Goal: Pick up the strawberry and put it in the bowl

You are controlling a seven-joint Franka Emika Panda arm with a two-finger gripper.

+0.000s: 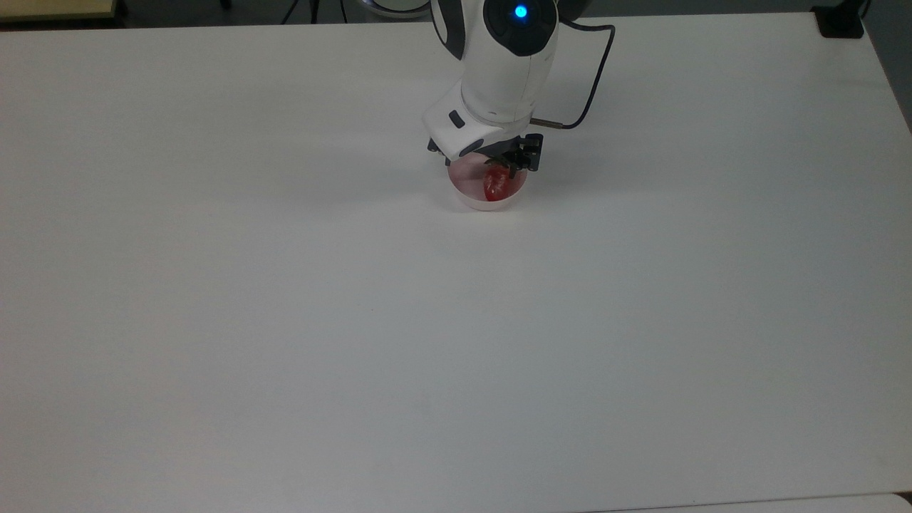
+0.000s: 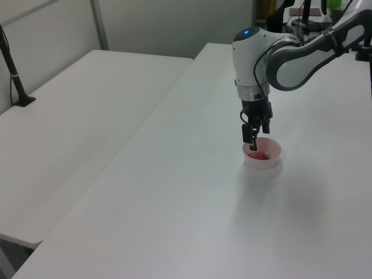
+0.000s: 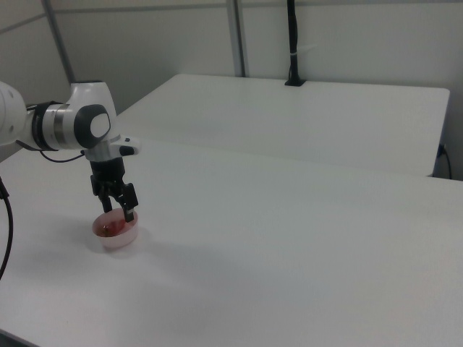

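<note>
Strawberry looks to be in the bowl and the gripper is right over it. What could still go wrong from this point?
The open gripper hangs just above the bowl, fingers close to its rim. If the arm pulls away sideways rather than straight up, a finger could catch the rim and drag or tip the light bowl. The strawberry lies close under the fingers, so any further descent could press on it.

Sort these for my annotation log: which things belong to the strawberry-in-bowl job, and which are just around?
Job: strawberry, lying in the bowl; gripper, open above it.
Around: white table; second table; black post.
</note>
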